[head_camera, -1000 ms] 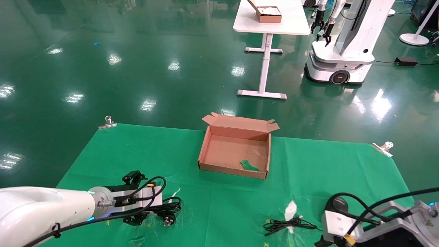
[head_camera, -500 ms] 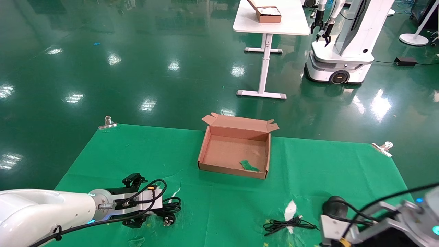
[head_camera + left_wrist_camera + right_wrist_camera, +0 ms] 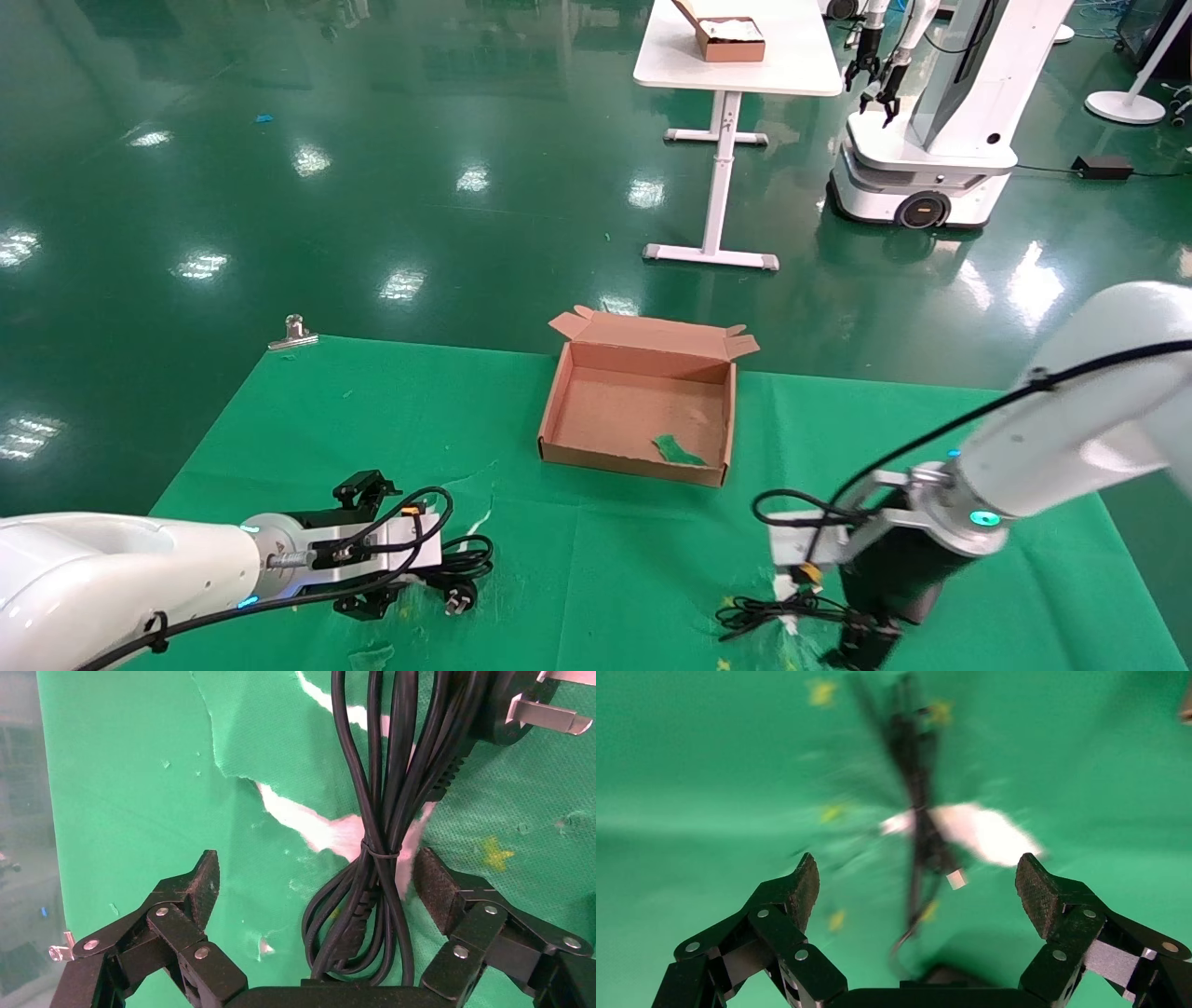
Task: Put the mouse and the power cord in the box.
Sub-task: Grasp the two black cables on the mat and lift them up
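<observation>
Neither thing is in the box [image 3: 643,410] yet: it sits open at the middle of the green surface [image 3: 279,419], holding only a scrap of green. This looks like the reach-and-grasp stage for both items at once. The left gripper [image 3: 313,888] is low over the cord [image 3: 383,811] at the near left of the surface, its jaws spread wide with the tied waist of the coil between the two pads and the plug [image 3: 520,706] lying beyond; nothing is gripped. The right gripper [image 3: 916,888] hangs over the mouse's bundled cable [image 3: 778,613] at the near right, jaws likewise wide and empty, the cable and its USB end lying between them in the right wrist view. The mouse body itself is hidden in the head view behind the right arm [image 3: 1071,438], and the right wrist view shows only a dark shape at its lower edge that may be it. Next, I judge, the left gripper needs to lower a little and close across the tie so that all the loops lift together, then carry them to the box; the right needs to settle on the mouse body or its cable bundle before closing.
</observation>
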Motion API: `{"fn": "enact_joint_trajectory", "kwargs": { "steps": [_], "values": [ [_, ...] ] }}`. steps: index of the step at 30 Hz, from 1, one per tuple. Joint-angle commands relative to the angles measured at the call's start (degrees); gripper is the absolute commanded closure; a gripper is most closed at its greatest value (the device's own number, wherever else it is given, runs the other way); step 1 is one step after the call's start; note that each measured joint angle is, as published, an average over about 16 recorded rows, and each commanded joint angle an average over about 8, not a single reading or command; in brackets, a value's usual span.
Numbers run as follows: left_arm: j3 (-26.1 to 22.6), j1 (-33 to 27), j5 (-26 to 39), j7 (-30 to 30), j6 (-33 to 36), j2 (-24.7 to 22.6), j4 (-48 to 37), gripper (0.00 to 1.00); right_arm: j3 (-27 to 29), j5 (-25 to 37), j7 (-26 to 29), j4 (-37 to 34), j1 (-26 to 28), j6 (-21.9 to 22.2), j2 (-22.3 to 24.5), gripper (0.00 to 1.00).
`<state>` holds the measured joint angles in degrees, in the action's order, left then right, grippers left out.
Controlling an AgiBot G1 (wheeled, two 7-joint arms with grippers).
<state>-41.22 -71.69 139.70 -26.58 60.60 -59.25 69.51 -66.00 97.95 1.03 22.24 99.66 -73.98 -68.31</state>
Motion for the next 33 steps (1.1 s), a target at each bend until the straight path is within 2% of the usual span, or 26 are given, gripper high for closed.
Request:
{"fn": "enact_joint_trajectory", "kwargs": {
  "steps": [1,6,11,14,24,33],
  "values": [
    [0.00,0.00,0.00,0.00,0.00,0.00,0.00,0.00,-0.02,0.52,-1.76,-3.78,0.19,2.88,-2.59,0.00],
    [0.00,0.00,0.00,0.00,0.00,0.00,0.00,0.00,0.87,-0.06,-3.98,-9.16,-0.69,9.54,-5.87,0.00],
    [0.00,0.00,0.00,0.00,0.00,0.00,0.00,0.00,1.97,-1.60,-5.88,-12.53,-1.15,11.71,-7.35,0.00],
    [0.00,0.00,0.00,0.00,0.00,0.00,0.00,0.00,2.56,-2.59,-6.74,-13.91,-0.84,10.62,-7.53,0.00],
    [0.00,0.00,0.00,0.00,0.00,0.00,0.00,0.00,3.90,-5.14,-8.80,-16.84,0.40,2.71,-7.13,0.00],
    [0.00,0.00,0.00,0.00,0.00,0.00,0.00,0.00,4.72,-6.29,-9.68,-18.66,0.12,5.32,-7.31,0.00]
  ]
}}
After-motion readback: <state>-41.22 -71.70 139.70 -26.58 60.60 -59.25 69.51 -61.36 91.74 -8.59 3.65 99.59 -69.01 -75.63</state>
